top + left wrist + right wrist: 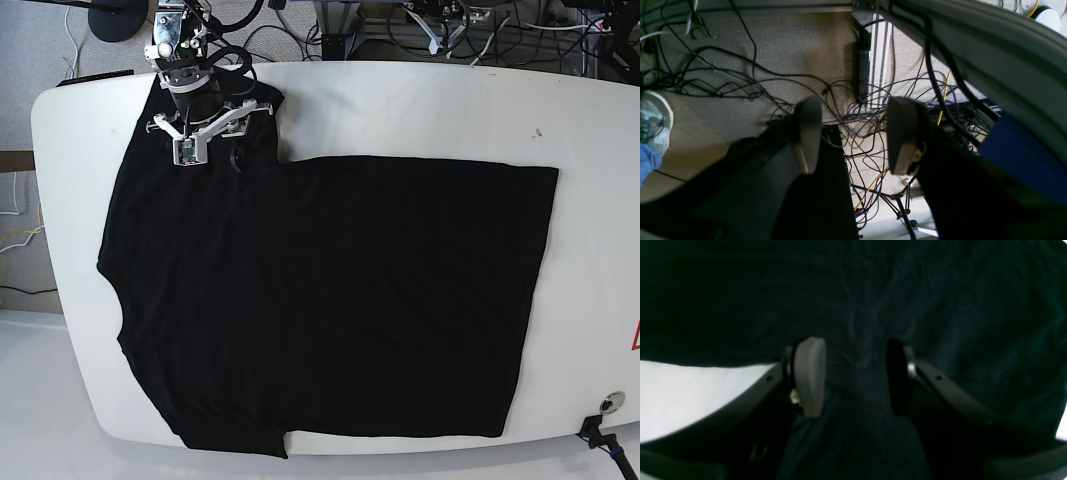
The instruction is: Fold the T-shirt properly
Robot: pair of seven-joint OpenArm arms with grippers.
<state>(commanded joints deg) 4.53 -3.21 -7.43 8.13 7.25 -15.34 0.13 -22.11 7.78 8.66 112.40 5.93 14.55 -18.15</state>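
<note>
The T-shirt (340,300) lies on the worktop (590,250), sleeves toward the base view's left, hem toward its right. Relative to the T-shirt, the right claw (212,158) is above its upper-left part; cables (500,38) lie behind it, past the worktop's far edge; a clamp (603,430) sits near its lower-right corner, well to the right.

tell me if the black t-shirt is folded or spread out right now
Spread out: in the base view the T-shirt lies broad and flat across the white table, both sleeves extended at the left.
</note>
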